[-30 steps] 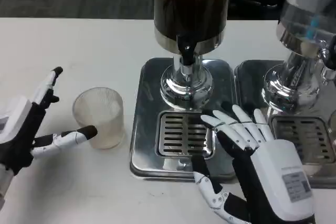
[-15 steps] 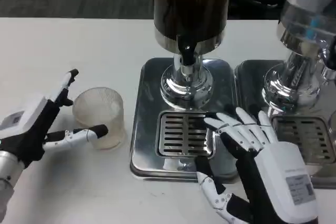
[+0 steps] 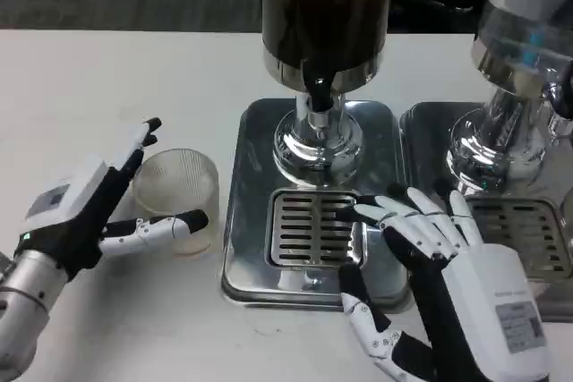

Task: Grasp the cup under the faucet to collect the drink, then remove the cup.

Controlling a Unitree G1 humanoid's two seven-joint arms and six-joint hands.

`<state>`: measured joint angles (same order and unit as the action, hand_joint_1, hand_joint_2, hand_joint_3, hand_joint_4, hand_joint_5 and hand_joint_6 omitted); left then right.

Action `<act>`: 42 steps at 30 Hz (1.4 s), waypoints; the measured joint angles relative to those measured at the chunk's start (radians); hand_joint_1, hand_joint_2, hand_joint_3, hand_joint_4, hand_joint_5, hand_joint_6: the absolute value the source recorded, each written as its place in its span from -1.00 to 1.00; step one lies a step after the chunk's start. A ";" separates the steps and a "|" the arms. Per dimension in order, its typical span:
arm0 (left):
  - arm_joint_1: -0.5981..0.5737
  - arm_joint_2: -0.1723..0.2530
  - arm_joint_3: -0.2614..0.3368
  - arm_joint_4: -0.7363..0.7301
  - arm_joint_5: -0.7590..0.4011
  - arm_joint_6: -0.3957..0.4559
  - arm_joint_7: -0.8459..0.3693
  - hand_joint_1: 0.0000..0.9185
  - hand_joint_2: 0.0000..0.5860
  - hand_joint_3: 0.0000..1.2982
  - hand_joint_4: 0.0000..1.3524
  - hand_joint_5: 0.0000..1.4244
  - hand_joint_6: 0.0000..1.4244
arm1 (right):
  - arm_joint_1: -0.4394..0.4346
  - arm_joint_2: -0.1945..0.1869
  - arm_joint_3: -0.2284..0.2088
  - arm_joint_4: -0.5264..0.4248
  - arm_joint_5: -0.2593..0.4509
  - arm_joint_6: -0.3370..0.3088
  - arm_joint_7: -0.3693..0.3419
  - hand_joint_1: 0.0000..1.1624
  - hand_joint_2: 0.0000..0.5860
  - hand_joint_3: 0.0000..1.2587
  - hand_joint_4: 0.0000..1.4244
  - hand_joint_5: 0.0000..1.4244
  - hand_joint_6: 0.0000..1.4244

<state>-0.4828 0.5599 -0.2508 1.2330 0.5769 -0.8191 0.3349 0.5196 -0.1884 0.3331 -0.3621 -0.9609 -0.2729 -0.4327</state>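
A ribbed translucent cup stands upright on the white table, left of the steel drip tray and not beneath the faucet. My left hand reaches in from the left with fingers apart. Its thumb lies along the cup's near side and a finger stretches past the far side. The hand does not close around the cup. My right hand hovers with spread fingers over the tray's right edge, beside the slotted grate, holding nothing.
The dispenser with the dark drink towers over the tray's back. A second dispenser on its own tray stands at the right. Bare white table lies left of and in front of the cup.
My left hand has moved right and forward until its fingers flank the cup, which has shifted slightly right. My right hand has barely moved.
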 measured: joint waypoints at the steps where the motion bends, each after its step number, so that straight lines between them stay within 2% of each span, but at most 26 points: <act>1: -0.003 -0.005 -0.001 0.003 -0.004 0.001 -0.003 -0.66 -0.99 -1.00 -0.87 -0.56 -0.58 | 0.001 0.000 0.001 0.000 0.000 0.002 0.000 -0.35 0.65 -0.38 -0.60 -0.76 -1.00; 5: -0.010 -0.018 -0.006 0.007 -0.019 0.008 -0.017 -0.63 -0.97 -1.00 -0.85 -0.54 -0.57 | 0.005 0.000 0.003 -0.002 -0.001 0.004 0.000 -0.36 0.65 -0.36 -0.59 -0.76 -1.00; 8: -0.021 -0.021 -0.011 0.012 -0.019 0.017 -0.020 -0.40 -0.84 -1.00 -0.78 -0.47 -0.50 | 0.006 0.000 0.003 -0.004 -0.002 0.006 0.000 -0.36 0.65 -0.36 -0.59 -0.75 -1.00; 13: -0.031 -0.021 -0.030 0.012 -0.019 0.027 -0.014 -0.24 -0.78 -0.99 -0.71 -0.39 -0.40 | 0.011 0.001 0.005 -0.005 -0.005 0.006 -0.004 -0.35 0.68 -0.34 -0.57 -0.74 -0.98; 17: -0.031 -0.021 -0.040 0.012 -0.019 0.031 -0.001 -0.21 -0.76 -0.93 -0.66 -0.33 -0.31 | 0.013 0.001 0.005 -0.005 -0.003 0.006 -0.005 -0.35 0.68 -0.33 -0.57 -0.74 -0.98; 19: -0.031 -0.022 -0.044 0.012 -0.018 0.032 0.009 -0.21 -0.76 -0.83 -0.58 -0.22 -0.11 | 0.013 0.001 0.004 -0.005 0.000 0.006 -0.005 -0.35 0.68 -0.33 -0.57 -0.74 -0.98; 22: -0.028 -0.025 -0.052 0.012 -0.014 0.032 0.042 -0.22 -0.71 -0.56 -0.37 0.05 0.41 | 0.013 0.000 0.004 -0.005 0.004 0.006 -0.005 -0.35 0.68 -0.33 -0.56 -0.74 -0.98; 27: -0.014 -0.031 -0.053 0.008 -0.013 0.032 0.131 -0.21 -0.66 -0.15 0.00 0.38 0.84 | 0.013 -0.001 0.003 -0.005 0.005 0.006 -0.006 -0.34 0.68 -0.33 -0.55 -0.73 -0.98; 37: 0.016 -0.042 -0.056 0.000 0.015 0.031 0.266 -0.20 -0.65 0.02 0.18 0.53 0.99 | 0.021 -0.007 -0.001 -0.027 0.009 0.006 -0.006 -0.34 0.68 -0.33 -0.55 -0.72 -0.97; 42: 0.027 -0.042 -0.044 -0.008 0.016 0.020 0.303 -0.20 -0.65 0.06 0.25 0.57 1.00 | 0.022 -0.009 -0.001 -0.029 0.010 0.006 -0.006 -0.34 0.69 -0.33 -0.54 -0.72 -0.96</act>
<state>-0.4563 0.5176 -0.2943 1.2246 0.5926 -0.7993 0.6382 0.5418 -0.1974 0.3321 -0.3907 -0.9507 -0.2672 -0.4383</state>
